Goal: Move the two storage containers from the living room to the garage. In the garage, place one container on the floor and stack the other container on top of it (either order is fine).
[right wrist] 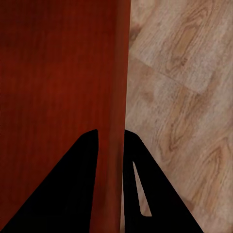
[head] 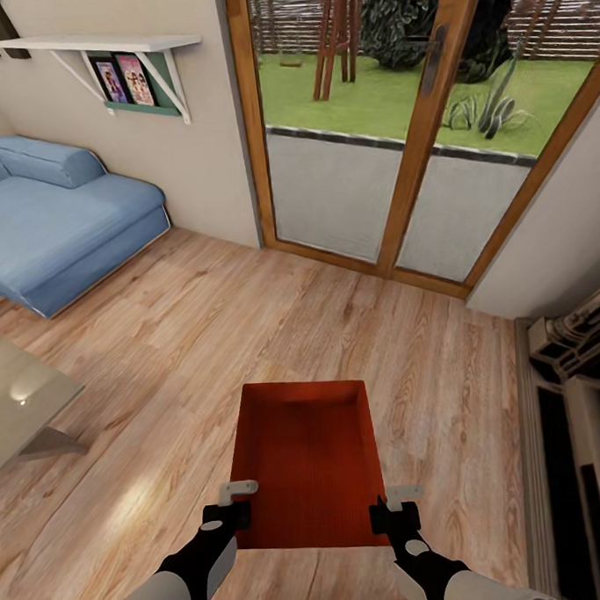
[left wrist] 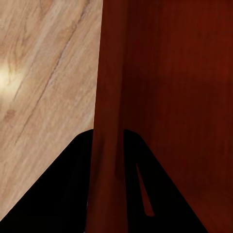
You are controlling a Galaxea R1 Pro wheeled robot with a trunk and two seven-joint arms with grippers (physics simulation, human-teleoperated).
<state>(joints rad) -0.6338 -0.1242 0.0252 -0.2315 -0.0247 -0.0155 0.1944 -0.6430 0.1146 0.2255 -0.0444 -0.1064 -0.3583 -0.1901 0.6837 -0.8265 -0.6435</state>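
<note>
Head camera sits high, tilted forward and down across the plank floor (head: 248, 320) toward the glass doors (head: 389, 154), blue sofa (head: 58, 216) at its left, both arms at its near edge. Each wrist camera looks along its own fingers from very close: the left gripper (left wrist: 109, 160) and right gripper (right wrist: 110, 160) each straddle a side wall of the orange-red container (head: 308, 458). All three views share that container and the floor beside it.

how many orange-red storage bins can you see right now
1: the storage container is over the wood floor, its side walls clamped by the left gripper and right gripper. The second may be out of frame.
</note>
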